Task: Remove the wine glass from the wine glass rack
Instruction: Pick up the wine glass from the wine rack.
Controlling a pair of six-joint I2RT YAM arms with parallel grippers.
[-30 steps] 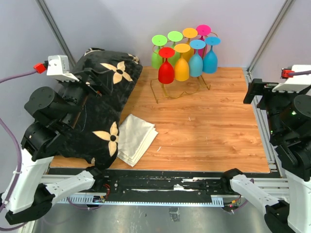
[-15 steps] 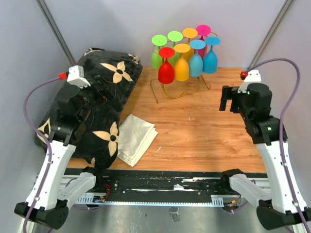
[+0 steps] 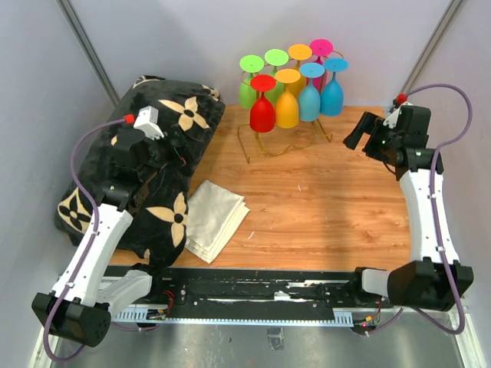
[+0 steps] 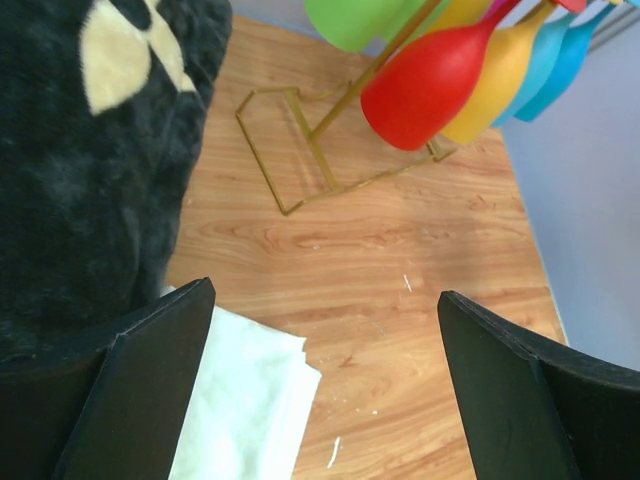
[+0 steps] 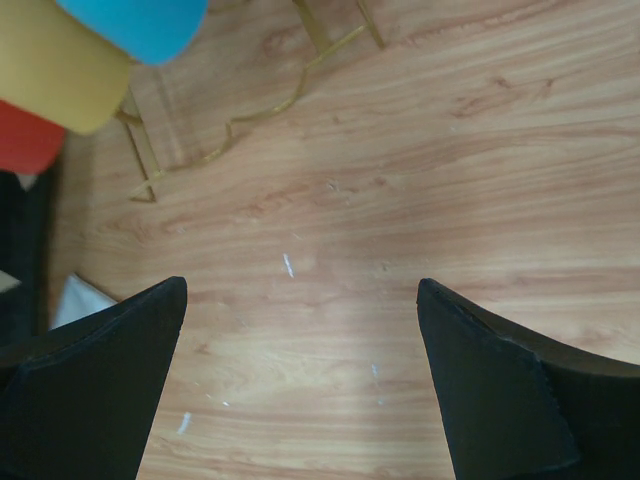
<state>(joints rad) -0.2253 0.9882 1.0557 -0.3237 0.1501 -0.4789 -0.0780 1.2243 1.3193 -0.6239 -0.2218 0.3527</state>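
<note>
The gold wire wine glass rack [image 3: 265, 146] stands at the back of the table with several coloured glasses hanging upside down from it. The red glass [image 3: 262, 113] is at the front left, with a yellow one [image 3: 287, 109] and blue ones beside it. My left gripper [image 3: 173, 142] is open and empty above the pillow's edge, left of the rack. The left wrist view shows its open gripper [image 4: 325, 290], with the red glass [image 4: 425, 85] and the rack [image 4: 352, 93] ahead. My right gripper [image 3: 357, 132] is open and empty to the right of the rack. In the right wrist view it [image 5: 302, 282] is above bare wood.
A black pillow with cream flowers [image 3: 153, 169] lies along the left side. A folded white cloth [image 3: 215, 218] lies beside it on the wooden table [image 3: 330, 207]. Grey walls close in the back and both sides.
Both arms have lowered their grippers towards the table. The left gripper has come forward over the pillow and the right gripper has moved down and in towards the rack. Both stay open.
</note>
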